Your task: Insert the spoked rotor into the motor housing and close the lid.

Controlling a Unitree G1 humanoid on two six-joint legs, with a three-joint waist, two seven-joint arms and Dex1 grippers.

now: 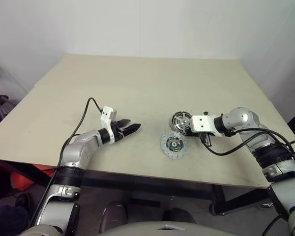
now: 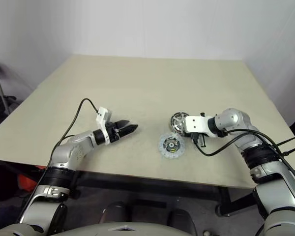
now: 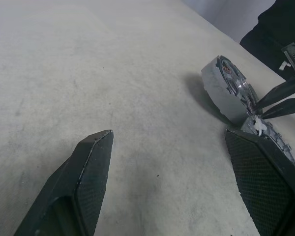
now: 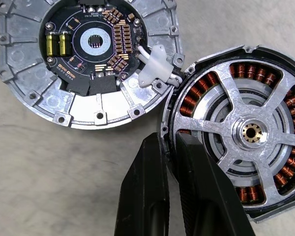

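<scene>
The motor housing [image 4: 236,132] lies on the table with its copper coils showing. The spoked rotor [image 4: 250,132] sits inside it, silver spokes up. Beside it and touching lies the lid [image 4: 88,59], its circuit face with yellow parts turned up, joined to the housing by a white connector [image 4: 157,66]. From the head views the housing [image 1: 181,120] is behind the lid [image 1: 173,144]. My right gripper [image 4: 169,142] points down at the housing's rim nearest the lid, its fingers pressed almost together. My left gripper [image 1: 132,129] hovers open above bare table, left of the parts, holding nothing.
The beige table [image 1: 137,83] stretches wide behind and to the left of the parts. Its front edge [image 1: 152,172] runs close below the lid. Black cables [image 1: 246,140] trail from both wrists.
</scene>
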